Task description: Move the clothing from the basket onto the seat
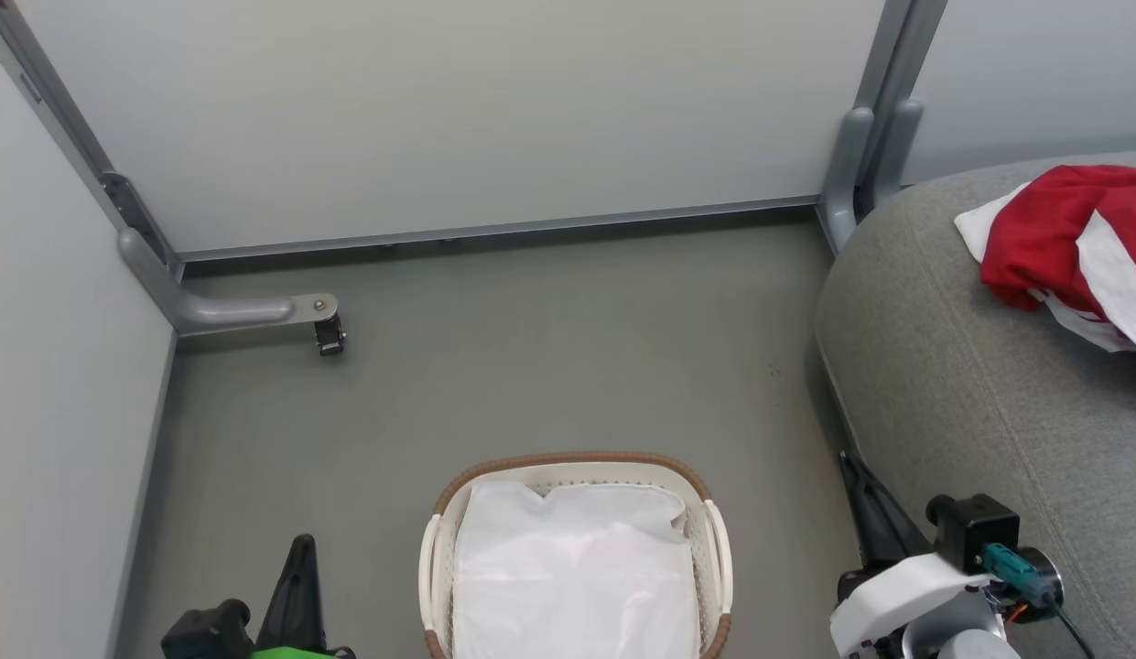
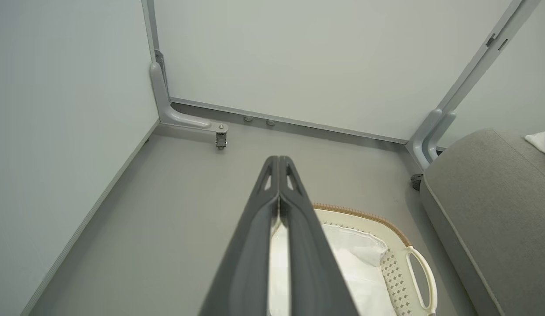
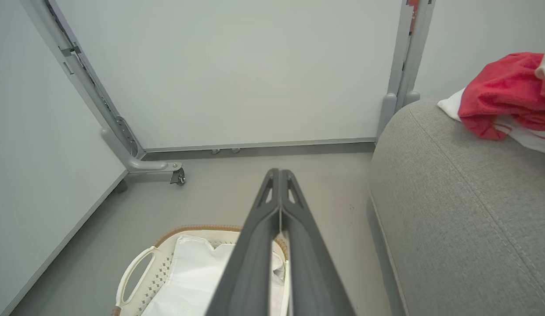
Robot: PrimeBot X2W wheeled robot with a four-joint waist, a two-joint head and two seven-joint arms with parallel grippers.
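The red and white clothing [image 1: 1071, 247] lies bunched on the grey seat [image 1: 970, 384] at the right, also seen as clothing [image 3: 505, 94] on the seat [image 3: 452, 197]. The white basket [image 1: 719, 549] with a brown rim stands on the floor at the bottom middle, with just its white liner [image 1: 572, 572] showing inside. My left gripper [image 1: 299, 549] is shut and holds nothing, left of the basket. Between the basket and the seat, my right gripper [image 1: 851, 467] is shut too, with nothing in it. Fingertips meet in the left gripper [image 2: 278, 159] and the right gripper [image 3: 279, 171] wrist views.
Pale partition walls [image 1: 458, 110] close in the back and left. A grey bracket foot with a caster [image 1: 329, 331] juts onto the floor at the back left. Another grey post [image 1: 856, 169] stands by the seat's far corner. Grey floor [image 1: 549, 366] lies beyond the basket.
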